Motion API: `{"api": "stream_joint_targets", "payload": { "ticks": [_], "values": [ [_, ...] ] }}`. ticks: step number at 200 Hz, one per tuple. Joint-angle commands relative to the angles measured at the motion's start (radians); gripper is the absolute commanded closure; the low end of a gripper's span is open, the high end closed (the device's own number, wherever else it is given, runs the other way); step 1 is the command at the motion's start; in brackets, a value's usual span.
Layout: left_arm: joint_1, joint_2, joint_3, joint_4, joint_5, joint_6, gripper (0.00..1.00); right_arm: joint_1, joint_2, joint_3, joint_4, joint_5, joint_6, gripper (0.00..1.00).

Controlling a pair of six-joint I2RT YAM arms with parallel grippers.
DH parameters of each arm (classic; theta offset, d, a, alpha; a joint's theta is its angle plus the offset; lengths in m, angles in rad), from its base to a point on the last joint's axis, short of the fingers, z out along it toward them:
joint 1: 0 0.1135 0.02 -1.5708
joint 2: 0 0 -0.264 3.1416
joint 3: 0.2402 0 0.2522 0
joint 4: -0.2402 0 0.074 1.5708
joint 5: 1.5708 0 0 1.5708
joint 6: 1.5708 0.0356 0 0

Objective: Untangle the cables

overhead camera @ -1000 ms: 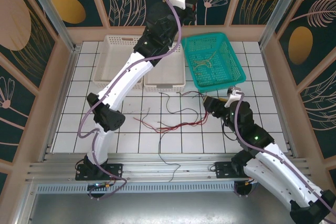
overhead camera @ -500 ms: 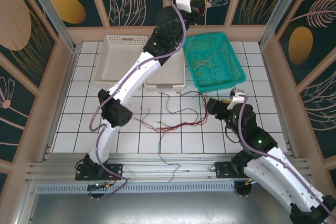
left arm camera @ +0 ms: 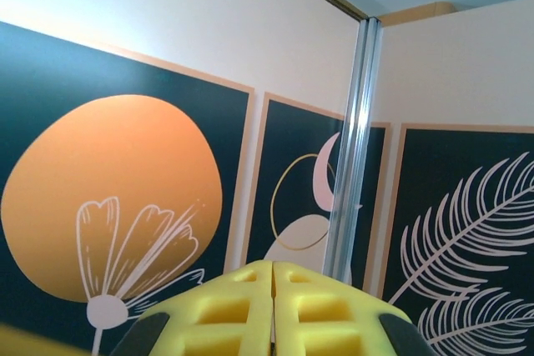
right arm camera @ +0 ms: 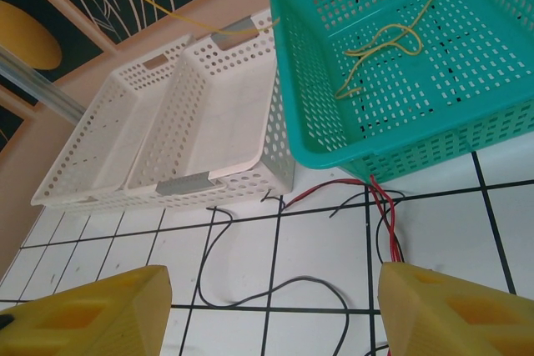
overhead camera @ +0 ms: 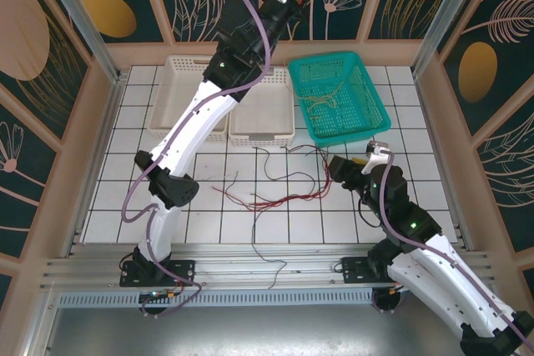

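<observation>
Red cables (overhead camera: 284,200) and black cables (overhead camera: 269,249) lie loosely crossed on the white tiles. Yellow-olive cables (right arm camera: 388,39) lie curled in the teal basket (right arm camera: 284,81). My right gripper (right arm camera: 275,306) hangs open well above the tiles, with a black cable (right arm camera: 250,293) under the gap and red cables (right arm camera: 385,210) by its right finger. My left gripper (left arm camera: 273,289) is raised high against the back wall, pads pressed together. A thin yellow cable (right arm camera: 179,16) hangs taut in the air from the teal basket's corner up out of frame.
Two white baskets (overhead camera: 179,64) (overhead camera: 260,135) stand left of the teal basket (overhead camera: 380,116) at the back. The left arm (overhead camera: 196,122) stretches diagonally over them. Wooden walls ring the tiled floor, and a metal rail (overhead camera: 250,264) runs along the near edge.
The left wrist swung right, then back left and higher against the back wall. The right arm has shifted slightly and its gripper stays open.
</observation>
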Motion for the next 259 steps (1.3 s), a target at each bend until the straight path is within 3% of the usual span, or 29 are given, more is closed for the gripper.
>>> {"api": "stream_joint_targets", "payload": {
  "ticks": [1,94,223,259],
  "values": [
    [-0.003,-0.001,0.012,-0.091,0.009,0.058,1.0,-0.004,0.005,0.013,0.033,-0.007,-0.004,0.33],
    [-0.018,0.051,0.026,0.026,0.065,-0.007,1.0,-0.004,0.009,0.013,0.045,-0.015,0.009,0.33],
    [-0.037,0.354,-0.036,0.051,0.069,-0.112,1.0,-0.004,-0.085,0.003,-0.015,-0.009,0.013,0.33],
    [-0.051,0.379,-0.081,0.003,0.098,-0.103,0.75,-0.004,-0.082,0.011,-0.033,0.019,0.03,0.33]
  ]
}}
